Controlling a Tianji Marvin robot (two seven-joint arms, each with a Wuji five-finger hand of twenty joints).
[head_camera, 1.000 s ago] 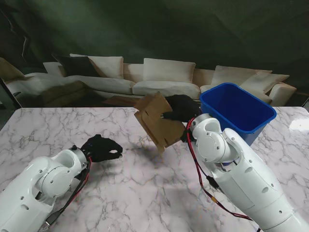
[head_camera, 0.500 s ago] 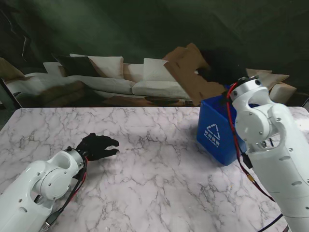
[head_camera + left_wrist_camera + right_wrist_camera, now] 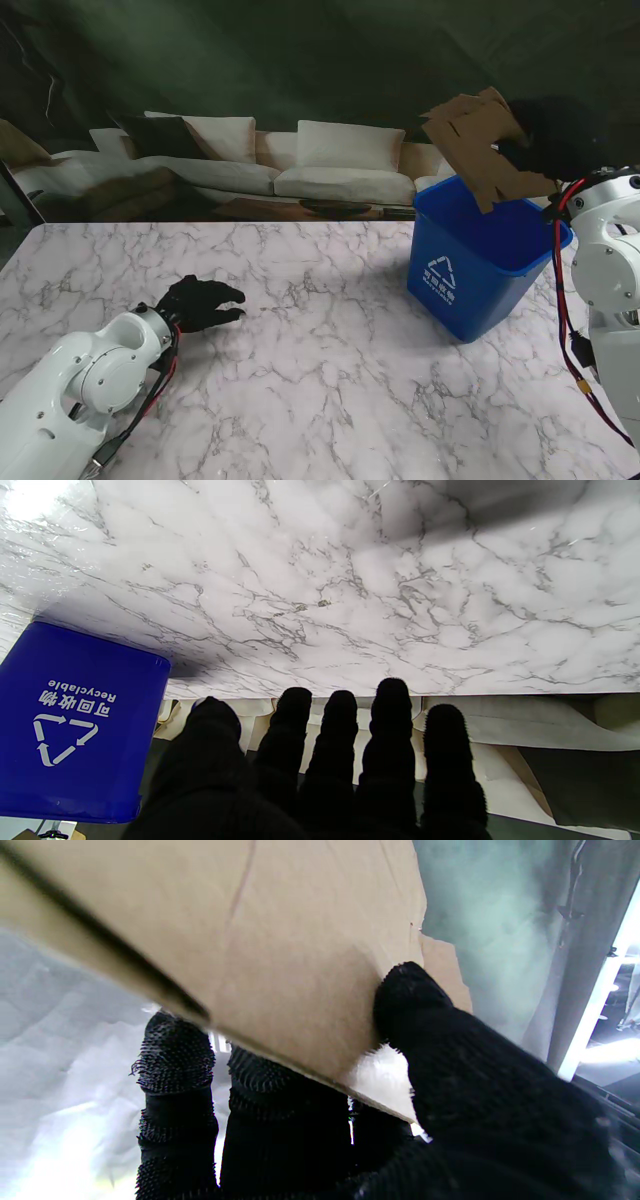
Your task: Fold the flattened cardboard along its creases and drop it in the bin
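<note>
The folded brown cardboard [image 3: 480, 145] hangs in the air over the far rim of the blue bin [image 3: 480, 262]. My right hand [image 3: 553, 138], in a black glove, is shut on the cardboard's right edge. The right wrist view shows the cardboard [image 3: 260, 940] pinched between thumb and fingers [image 3: 175, 1060]. The bin stands upright on the table's right side, with a white recycling mark facing me. My left hand [image 3: 203, 302] rests open low over the table on the left, fingers spread and holding nothing. Its wrist view shows the fingers [image 3: 340, 740] and the bin [image 3: 75, 720].
The white marble table [image 3: 300, 380] stretches between both arms. A pale sofa with cushions [image 3: 330, 160] stands beyond the table's far edge. Red and black cables [image 3: 575, 340] hang along my right arm.
My right hand has carried the cardboard up and to the right, ending over the bin. The bin still stands upright. My left hand has stayed in place.
</note>
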